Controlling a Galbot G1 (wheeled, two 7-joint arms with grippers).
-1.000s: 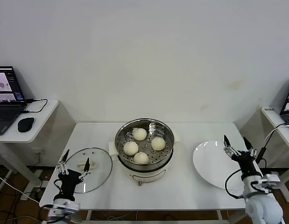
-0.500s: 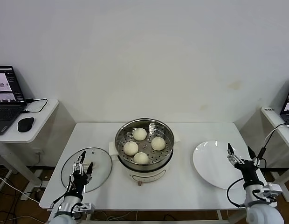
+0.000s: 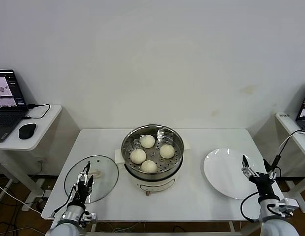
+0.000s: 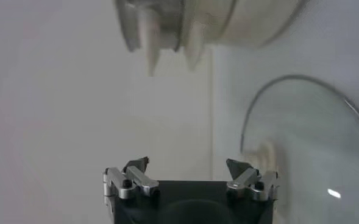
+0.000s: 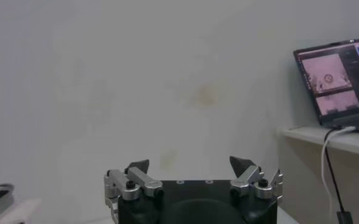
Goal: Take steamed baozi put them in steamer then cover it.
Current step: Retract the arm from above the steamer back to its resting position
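Sitting in the steamer (image 3: 152, 150) at the middle of the white bench (image 3: 192, 196) are four steamed baozi (image 3: 152, 154), uncovered, while the cover (image 3: 91, 178) lies flat on the bench to the steamer's left with its cream handle up. Poised over the near part of that cover, the left gripper (image 3: 84, 180) has its fingers spread apart and grips nothing. At the right near corner, the right gripper (image 3: 256, 167) hangs just beside the near right rim of the white plate (image 3: 224, 173), fingers also apart and empty.
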